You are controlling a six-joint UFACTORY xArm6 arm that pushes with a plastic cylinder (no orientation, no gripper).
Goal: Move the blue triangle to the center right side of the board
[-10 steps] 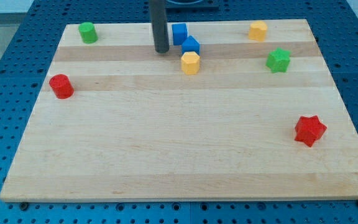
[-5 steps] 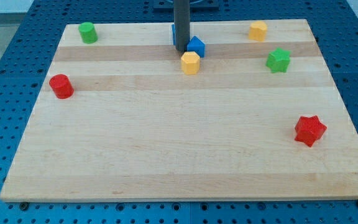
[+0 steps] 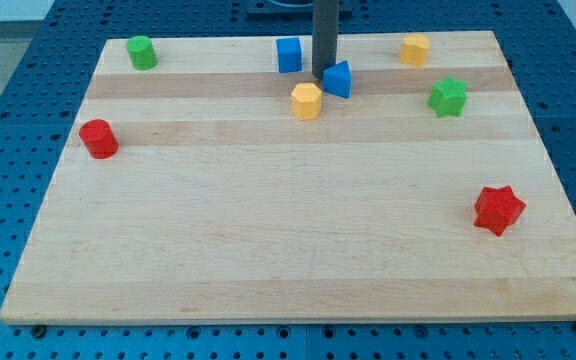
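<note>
The blue triangle (image 3: pixel 339 79) lies near the top middle of the wooden board (image 3: pixel 288 200). My tip (image 3: pixel 325 78) is at the triangle's left edge, touching it. A blue cube (image 3: pixel 289 54) sits to the left of the rod, near the top edge. A yellow hexagonal block (image 3: pixel 307 101) lies just below and left of the tip.
A green cylinder (image 3: pixel 141 51) is at the top left, a red cylinder (image 3: pixel 98 138) at the left. A yellow block (image 3: pixel 415 48) is at the top right, a green star (image 3: pixel 448 97) below it, a red star (image 3: pixel 497 209) at the lower right.
My tip has moved to the right, from left of the blue cube to past it. The blue triangle has slid right with it, away from the cube.
</note>
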